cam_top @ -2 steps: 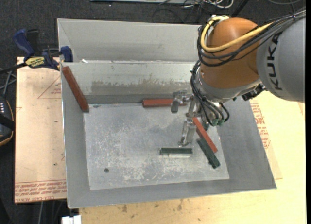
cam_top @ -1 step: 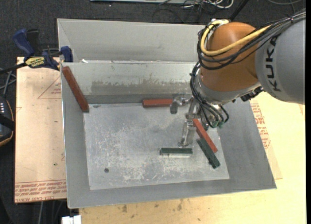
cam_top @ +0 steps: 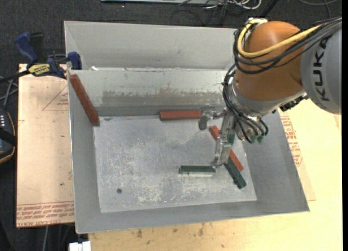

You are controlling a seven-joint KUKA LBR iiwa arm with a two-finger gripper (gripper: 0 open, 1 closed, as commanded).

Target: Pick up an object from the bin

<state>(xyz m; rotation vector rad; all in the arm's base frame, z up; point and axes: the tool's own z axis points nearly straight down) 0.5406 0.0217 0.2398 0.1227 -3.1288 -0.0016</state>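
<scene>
The tool (cam_top: 218,160) is down low in the bin (cam_top: 136,152), at about three o'clock from the middle of the floor, hanging under the arm's orange wrist cover (cam_top: 269,62). Released or clenched? Can't tell from this angle. Nearest to us, at the tool's five o'clock, a short dark green block (cam_top: 237,179) lies slanted on the floor. Just left of that, a dark green bar (cam_top: 196,170) lies flat and level, and the tool's tip is right at its three o'clock end, whether touching or just above I can't say. A red stick (cam_top: 235,163) runs on a slant beside the tool, its lower end meeting the short dark green block. Further back, at the tool's eleven o'clock, a red bar (cam_top: 180,115) lies along the foot of the far wall. Away at the bin's ten o'clock corner, well apart from the rest, a long red-brown bar (cam_top: 83,100) lies along the left wall.
</scene>
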